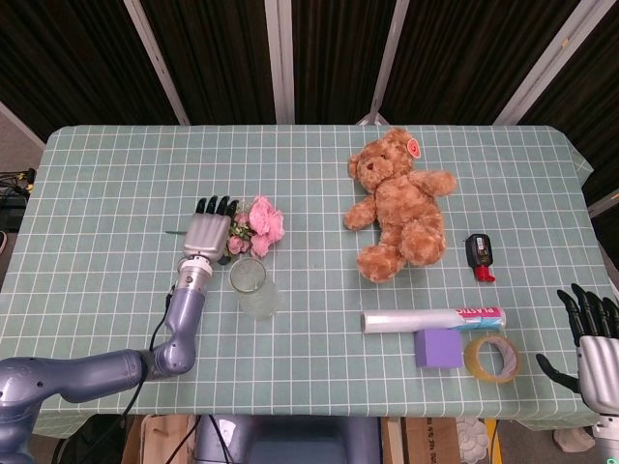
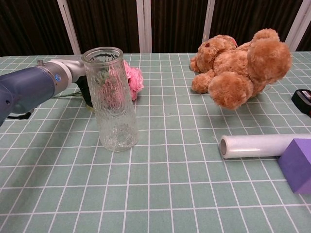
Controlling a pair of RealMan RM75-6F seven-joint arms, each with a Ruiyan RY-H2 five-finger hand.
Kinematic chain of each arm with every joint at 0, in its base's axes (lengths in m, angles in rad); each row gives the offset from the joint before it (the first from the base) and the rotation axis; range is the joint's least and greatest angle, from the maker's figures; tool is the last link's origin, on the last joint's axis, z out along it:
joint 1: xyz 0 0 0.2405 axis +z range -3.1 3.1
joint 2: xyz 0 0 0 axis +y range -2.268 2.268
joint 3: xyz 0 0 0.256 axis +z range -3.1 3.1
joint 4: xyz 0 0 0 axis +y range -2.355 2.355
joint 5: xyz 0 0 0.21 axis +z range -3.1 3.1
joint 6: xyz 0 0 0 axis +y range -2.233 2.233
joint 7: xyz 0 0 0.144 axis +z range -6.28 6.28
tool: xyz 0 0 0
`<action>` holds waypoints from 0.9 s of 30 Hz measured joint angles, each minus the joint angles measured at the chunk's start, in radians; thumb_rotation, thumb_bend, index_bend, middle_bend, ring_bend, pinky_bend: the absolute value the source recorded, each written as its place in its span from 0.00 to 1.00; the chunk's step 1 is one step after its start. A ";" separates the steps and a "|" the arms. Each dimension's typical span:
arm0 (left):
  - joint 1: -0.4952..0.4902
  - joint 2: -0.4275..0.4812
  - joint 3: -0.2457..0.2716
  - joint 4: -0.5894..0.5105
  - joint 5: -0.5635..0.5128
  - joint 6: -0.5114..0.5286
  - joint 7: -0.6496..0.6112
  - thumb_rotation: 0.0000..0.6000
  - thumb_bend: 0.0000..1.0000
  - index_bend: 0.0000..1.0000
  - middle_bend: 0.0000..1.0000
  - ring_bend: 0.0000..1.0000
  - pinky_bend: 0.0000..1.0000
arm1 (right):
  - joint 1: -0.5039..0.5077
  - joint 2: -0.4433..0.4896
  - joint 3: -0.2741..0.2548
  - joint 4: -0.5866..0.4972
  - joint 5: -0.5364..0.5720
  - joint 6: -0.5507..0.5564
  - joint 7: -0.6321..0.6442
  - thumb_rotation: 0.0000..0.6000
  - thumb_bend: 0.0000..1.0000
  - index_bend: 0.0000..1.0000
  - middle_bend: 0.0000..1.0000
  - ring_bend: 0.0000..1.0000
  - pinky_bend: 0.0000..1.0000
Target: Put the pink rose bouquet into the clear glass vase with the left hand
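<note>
One left hand (image 1: 207, 233) flat over the leafy end of the pink roses (image 1: 263, 220), grip hard to tell. Roses lying on the table (image 1: 116, 174) just behind the upright glass vase (image 2: 111, 99). Right hand (image 1: 594, 338) open at table's edge.

The vase (image 1: 255, 287) is standing upright on the tabletop (image 1: 116, 184), about midway from front to back; the rose bouquet (image 1: 253, 224) is lying just behind it; the left robot hand (image 1: 206, 232) is sitting over the bouquet's stems, on their left; the teddy bear (image 1: 399, 205) is lying well to the right; the film roll (image 1: 431, 318) is lying in front of the bear, with the block (image 1: 438, 348) and tape ring (image 1: 490, 358) before it; the right robot hand (image 1: 595, 343) is hanging at the front right corner.
</note>
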 measured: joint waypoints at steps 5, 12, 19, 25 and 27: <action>-0.015 -0.035 0.004 0.044 0.026 0.011 -0.003 1.00 0.23 0.10 0.08 0.04 0.10 | -0.005 -0.001 0.001 0.005 -0.011 0.016 0.011 1.00 0.22 0.10 0.06 0.00 0.00; -0.032 -0.079 0.006 0.104 0.046 0.021 -0.004 1.00 0.28 0.12 0.12 0.08 0.14 | -0.007 -0.004 0.000 0.007 -0.023 0.024 0.020 1.00 0.22 0.10 0.06 0.00 0.00; -0.048 -0.118 0.002 0.151 0.033 0.011 0.016 1.00 0.28 0.12 0.09 0.06 0.12 | -0.007 -0.005 0.002 0.010 -0.021 0.026 0.019 1.00 0.22 0.10 0.06 0.00 0.00; -0.063 -0.145 -0.001 0.187 0.024 0.007 0.045 1.00 0.44 0.23 0.25 0.23 0.36 | -0.010 -0.005 0.004 0.011 -0.018 0.031 0.024 1.00 0.22 0.11 0.06 0.00 0.00; -0.066 -0.155 0.002 0.206 0.040 0.011 0.044 1.00 0.46 0.27 0.30 0.27 0.40 | -0.011 -0.003 0.004 0.010 -0.020 0.034 0.028 1.00 0.22 0.11 0.06 0.00 0.00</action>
